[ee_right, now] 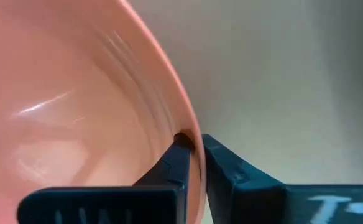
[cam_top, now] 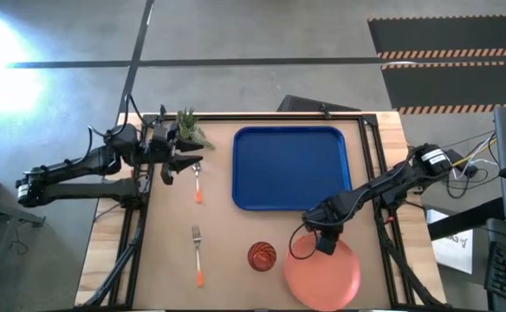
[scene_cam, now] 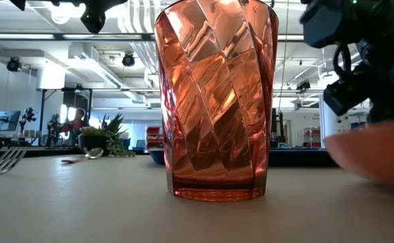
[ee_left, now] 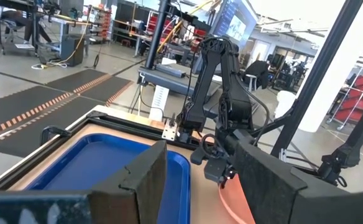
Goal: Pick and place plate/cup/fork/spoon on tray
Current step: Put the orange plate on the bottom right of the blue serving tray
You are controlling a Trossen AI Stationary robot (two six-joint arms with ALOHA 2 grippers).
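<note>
Left tool (cam_top: 182,161) sits at the far left of the tabletop (cam_top: 227,269), just beside the potted plant (cam_top: 189,127), fingers spread apart, holding nothing. Spoon (cam_top: 197,184) lies right beside it on the tabletop, orange handle toward the near edge. Fork (cam_top: 198,256) is nearer on the same side, tines pointing far, handle near. Blue tray (cam_top: 290,166) is centre-far with nothing in it. Cup (cam_top: 262,256) stands upright near-centre, between the fork and the plate. Plate (cam_top: 322,270) is near right on the tabletop. Right tool (cam_top: 324,241) is at the plate's far rim; the wrist view shows its fingers (ee_right: 169,171) pinched tight on that rim, one on each side.
</note>
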